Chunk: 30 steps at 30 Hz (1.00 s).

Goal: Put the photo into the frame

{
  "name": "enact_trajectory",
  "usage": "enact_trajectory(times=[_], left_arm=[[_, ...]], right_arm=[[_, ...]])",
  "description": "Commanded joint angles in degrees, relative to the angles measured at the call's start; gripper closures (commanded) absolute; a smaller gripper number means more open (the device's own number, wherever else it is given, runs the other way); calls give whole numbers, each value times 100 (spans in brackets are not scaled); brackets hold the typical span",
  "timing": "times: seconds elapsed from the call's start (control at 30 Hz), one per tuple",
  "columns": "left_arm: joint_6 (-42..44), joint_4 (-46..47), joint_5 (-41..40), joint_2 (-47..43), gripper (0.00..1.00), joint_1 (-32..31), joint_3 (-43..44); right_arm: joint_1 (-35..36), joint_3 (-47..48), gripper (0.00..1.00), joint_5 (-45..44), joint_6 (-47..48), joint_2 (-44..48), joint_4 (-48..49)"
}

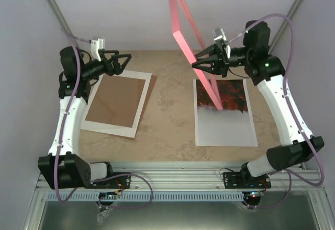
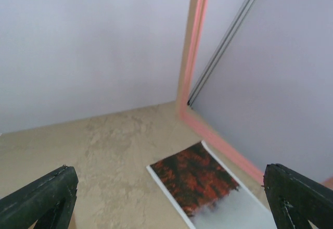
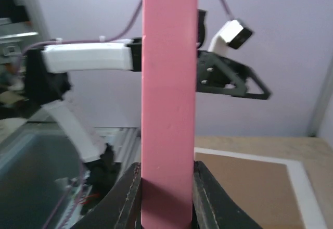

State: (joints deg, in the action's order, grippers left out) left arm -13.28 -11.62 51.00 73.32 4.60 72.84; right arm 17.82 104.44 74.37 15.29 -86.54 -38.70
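Tabletop [image 1: 172,130]: frame [image 3: 169,83] (pink) between right fingers [image 3: 122,200]

1. We can read no words, numbers or logos in any of the three views.
2. The photo [image 1: 225,120] carries only a red and dark landscape fading to grey, with no caption that we can read.
3. The pink frame [image 1: 177,10] and the white-bordered brown sheet [image 1: 116,103] look plain to us.

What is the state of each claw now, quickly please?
Left claw: open, holding nothing.
Right claw: closed on the frame.
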Motion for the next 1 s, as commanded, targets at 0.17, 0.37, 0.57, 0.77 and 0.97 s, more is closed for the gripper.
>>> enact_trajectory(times=[0.17, 0.37, 0.57, 0.77, 0.97], left_arm=[[-2629, 4010, 367, -4, 1, -119, -781], [-2856, 4398, 22, 301, 1, -385, -704], [-2932, 4920, -196, 519, 2, -729, -612], [-2679, 4994, -219, 959, 2, -997, -195], [-2438, 4857, -244, 1461, 2, -1404, 183]], right_arm=[[377, -589, 100, 1530, -4372, 651, 4765], [432, -1008, 99, 1310, -6861, 682, 7743], [449, -726, 100, 936, -7560, 376, 8267], [743, -782, 100, 696, -7761, 302, 8557], [938, -931, 99, 575, -7878, 269, 8819]])
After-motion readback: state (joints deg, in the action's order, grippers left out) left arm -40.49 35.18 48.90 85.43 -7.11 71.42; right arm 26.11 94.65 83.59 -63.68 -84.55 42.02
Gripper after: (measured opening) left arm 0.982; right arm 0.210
